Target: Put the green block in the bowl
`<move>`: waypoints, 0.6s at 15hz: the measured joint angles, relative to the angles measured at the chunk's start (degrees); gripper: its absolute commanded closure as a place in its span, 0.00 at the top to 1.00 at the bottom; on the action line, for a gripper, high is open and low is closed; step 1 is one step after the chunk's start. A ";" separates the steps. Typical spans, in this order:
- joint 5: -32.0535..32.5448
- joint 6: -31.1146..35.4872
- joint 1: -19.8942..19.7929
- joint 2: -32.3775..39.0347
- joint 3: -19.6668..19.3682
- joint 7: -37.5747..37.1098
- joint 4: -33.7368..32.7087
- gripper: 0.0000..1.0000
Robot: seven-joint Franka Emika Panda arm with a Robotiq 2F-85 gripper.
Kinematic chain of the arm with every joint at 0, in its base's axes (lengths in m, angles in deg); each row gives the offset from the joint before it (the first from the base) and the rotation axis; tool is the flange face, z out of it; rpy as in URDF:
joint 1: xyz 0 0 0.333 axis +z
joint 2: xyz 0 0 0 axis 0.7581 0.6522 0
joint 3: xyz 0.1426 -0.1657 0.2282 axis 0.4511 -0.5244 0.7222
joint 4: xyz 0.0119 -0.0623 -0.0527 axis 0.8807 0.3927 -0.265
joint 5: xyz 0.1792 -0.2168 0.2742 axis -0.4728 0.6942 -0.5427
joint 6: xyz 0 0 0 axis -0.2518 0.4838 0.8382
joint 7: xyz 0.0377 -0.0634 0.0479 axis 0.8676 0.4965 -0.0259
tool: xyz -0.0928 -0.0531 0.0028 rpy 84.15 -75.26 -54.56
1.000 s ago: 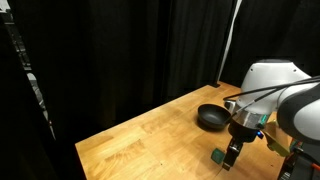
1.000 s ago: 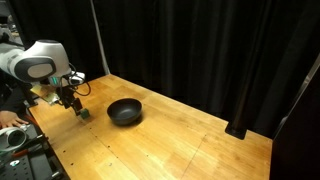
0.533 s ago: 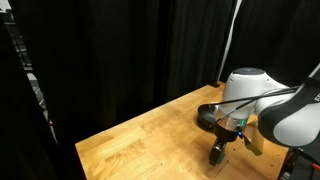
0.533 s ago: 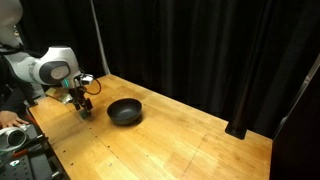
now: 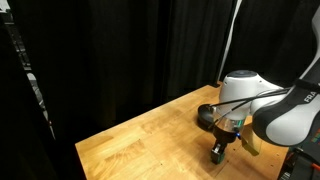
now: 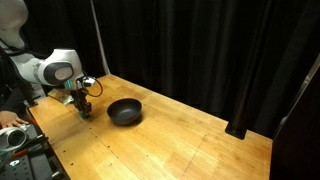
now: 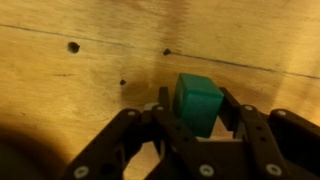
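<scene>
Two fingers bracketing green block on table, readying carry to bowl; gripper sitting low, cannot tell whether clamped.

pale grained wood table, matt green block, glossy black bowl, black cloth curtain

1. Nothing written can be read in any view: no text, label, brand, number or sign.
2. The green block, which sits between the fingers of the gripper in the wrist view, shows only plain green faces.
3. In both exterior views the arm is too small and blurred for any marking on its shell to be made out.
</scene>
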 measured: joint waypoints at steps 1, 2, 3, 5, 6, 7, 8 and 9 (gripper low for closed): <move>-0.02 -0.52 -0.13 -0.10 0.06 -0.07 0.00 0.11; -0.02 -1.01 -0.24 -0.45 0.06 -0.10 -0.03 0.15; -0.02 -1.67 -0.32 -1.12 0.06 -0.10 -0.07 0.15; 0.31 -3.70 -0.34 -3.73 -0.02 -0.10 -0.41 0.15; 1.07 -5.06 -0.33 -5.56 -0.23 -0.39 -0.65 0.14; 1.87 -6.77 -0.38 -7.67 -0.48 -0.74 -1.01 0.14; 3.10 -8.67 -0.54 -9.90 -0.76 -1.21 -1.51 0.14; 4.79 -10.46 -0.90 -11.98 -0.97 -2.06 -2.10 0.14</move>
